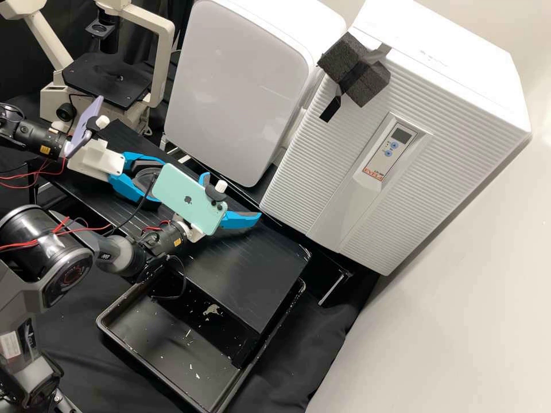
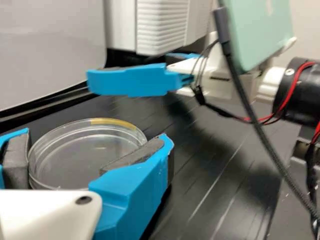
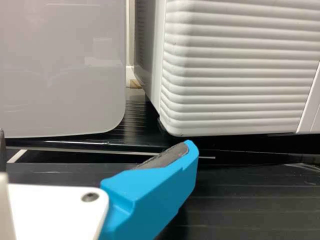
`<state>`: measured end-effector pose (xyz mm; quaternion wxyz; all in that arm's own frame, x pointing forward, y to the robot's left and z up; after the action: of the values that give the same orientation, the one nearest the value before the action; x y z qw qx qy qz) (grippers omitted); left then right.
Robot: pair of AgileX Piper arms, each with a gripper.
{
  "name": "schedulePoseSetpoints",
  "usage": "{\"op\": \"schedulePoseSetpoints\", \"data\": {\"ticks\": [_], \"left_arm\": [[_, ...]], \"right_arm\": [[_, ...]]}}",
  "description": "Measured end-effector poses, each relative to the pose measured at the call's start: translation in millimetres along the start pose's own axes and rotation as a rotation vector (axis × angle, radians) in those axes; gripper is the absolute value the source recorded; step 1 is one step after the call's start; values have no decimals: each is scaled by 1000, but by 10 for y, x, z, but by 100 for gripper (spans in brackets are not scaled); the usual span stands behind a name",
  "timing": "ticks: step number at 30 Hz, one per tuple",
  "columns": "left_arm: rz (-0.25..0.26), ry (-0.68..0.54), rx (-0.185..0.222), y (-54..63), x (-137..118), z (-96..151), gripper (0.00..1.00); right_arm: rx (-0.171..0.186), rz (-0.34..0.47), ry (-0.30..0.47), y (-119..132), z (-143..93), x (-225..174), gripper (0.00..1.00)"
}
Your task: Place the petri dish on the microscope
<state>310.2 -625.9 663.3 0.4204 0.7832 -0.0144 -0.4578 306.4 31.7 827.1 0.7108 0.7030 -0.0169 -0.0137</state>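
In the high view the left gripper (image 1: 155, 181) is over the black bench at the left, shut on the clear petri dish (image 1: 144, 179), which the green phone partly covers. The left wrist view shows the left gripper (image 2: 94, 141) with a dark pad against each side of the round petri dish (image 2: 75, 155). To the right of it in the high view, the right gripper (image 1: 231, 196) stands open and holds nothing; in the right wrist view the right gripper (image 3: 95, 145) has its fingers far apart. The microscope (image 1: 106, 79), with its black stage, stands at the back left.
Two white machines, one smooth (image 1: 235, 86) and one ribbed (image 1: 344, 160), line the bench's back edge. A black tray (image 1: 172, 338) with white flecks lies in front of the bench. The green phone (image 1: 189, 198) and purple phone (image 1: 86, 126) ride on the arms, with cables nearby.
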Motion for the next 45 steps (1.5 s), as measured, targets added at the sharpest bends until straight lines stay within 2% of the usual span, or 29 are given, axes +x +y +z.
{"op": "schedulePoseSetpoints", "data": {"ticks": [14,24,29,36,45], "left_arm": [[81,122,-76,151,-414,-298,0],[90,111,-83,156,-408,-277,0],[83,86,-103,137,-374,-193,0],[64,55,-107,87,-274,-109,0],[62,58,-114,78,-192,-143,0]], "right_arm": [[0,0,0,0,0,0,100],[0,0,0,0,0,0,100],[0,0,0,0,0,0,100],[0,0,0,0,0,0,100],[0,0,0,0,0,0,100]]}}
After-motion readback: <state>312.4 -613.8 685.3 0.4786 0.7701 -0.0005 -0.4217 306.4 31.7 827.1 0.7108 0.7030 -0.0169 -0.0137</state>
